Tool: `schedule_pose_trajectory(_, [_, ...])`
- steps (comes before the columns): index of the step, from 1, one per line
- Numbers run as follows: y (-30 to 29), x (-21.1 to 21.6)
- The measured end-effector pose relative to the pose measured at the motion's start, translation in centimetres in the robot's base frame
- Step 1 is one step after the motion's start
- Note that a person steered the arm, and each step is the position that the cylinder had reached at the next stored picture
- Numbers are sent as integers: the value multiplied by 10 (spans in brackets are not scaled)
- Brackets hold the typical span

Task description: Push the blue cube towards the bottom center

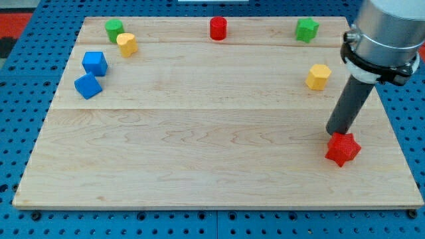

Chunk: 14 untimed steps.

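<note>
Two blue blocks sit at the view's left: a blue cube (95, 63) and, just below it, a second blue block (87, 85), tilted. My tip (336, 132) is far away at the view's right, touching the top of a red star-shaped block (343, 149). The rod rises from there toward the view's upper right. The tip is well apart from both blue blocks, almost the whole board's width away.
A green block (114, 29) and a yellow block (127, 44) stand at the top left. A red cylinder (218, 28) is at the top centre. A green star block (307, 29) is at the top right, a yellow block (318, 76) below it. The wooden board (199, 166) lies on a blue pegboard.
</note>
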State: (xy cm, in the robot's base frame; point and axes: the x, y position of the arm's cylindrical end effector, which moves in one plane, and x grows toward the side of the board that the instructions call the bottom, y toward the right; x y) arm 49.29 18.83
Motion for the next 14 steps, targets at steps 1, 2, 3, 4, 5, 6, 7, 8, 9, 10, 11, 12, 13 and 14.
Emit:
schedule_pose_trajectory(1, [-76, -79])
schedule_pose_trajectory(2, [-175, -163])
schedule_pose_trajectory(3, [-279, -175])
schedule_pose_trajectory(4, [-377, -177])
schedule_pose_trajectory(5, [-424, -183])
schedule_pose_trajectory(6, [-467, -188])
schedule_pose_trajectory(7, [-493, -182])
schedule_pose_trajectory(8, [-485, -167])
schedule_pose_trajectory(9, [-450, -160])
schedule_pose_trajectory(10, [-422, -131])
schedule_pose_trajectory(11, [-393, -121])
schedule_pose_trajectory(12, [-358, -110])
schedule_pose_trajectory(13, [-325, -102])
schedule_pose_trajectory(14, [-292, -94])
